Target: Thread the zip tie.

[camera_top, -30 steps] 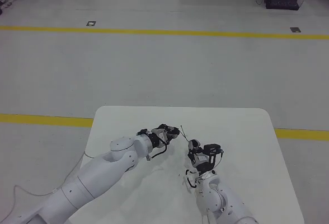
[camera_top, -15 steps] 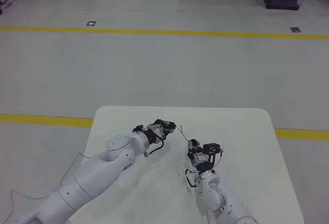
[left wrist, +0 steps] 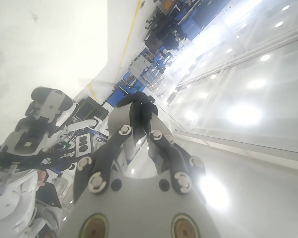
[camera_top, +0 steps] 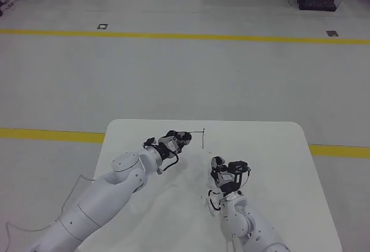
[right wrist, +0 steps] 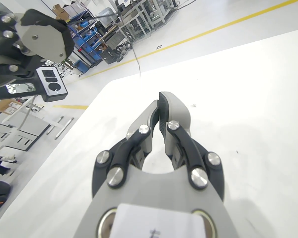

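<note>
White table (camera_top: 267,189), yellow-lined floor beyond | my left claw (camera_top: 186,134) clamps the zip tie (camera_top: 202,140), whose strap juts past its tips, then bends down | my right claw (right wrist: 159,111) is closed and empty, tie well ahead | step: drawing the tie away from my right claw, I judge | next: open right, catch the hanging end

The left gripper (camera_top: 185,135) hangs over the far middle of the white table (camera_top: 273,151), holding one end of the thin black zip tie (camera_top: 202,140); the tie runs right from its tip, then bends sharply toward the near side; the right gripper (camera_top: 218,162) sits nearer and to the right, apart from the tie; a yellow floor line (camera_top: 172,35) crosses far beyond the table.
</note>
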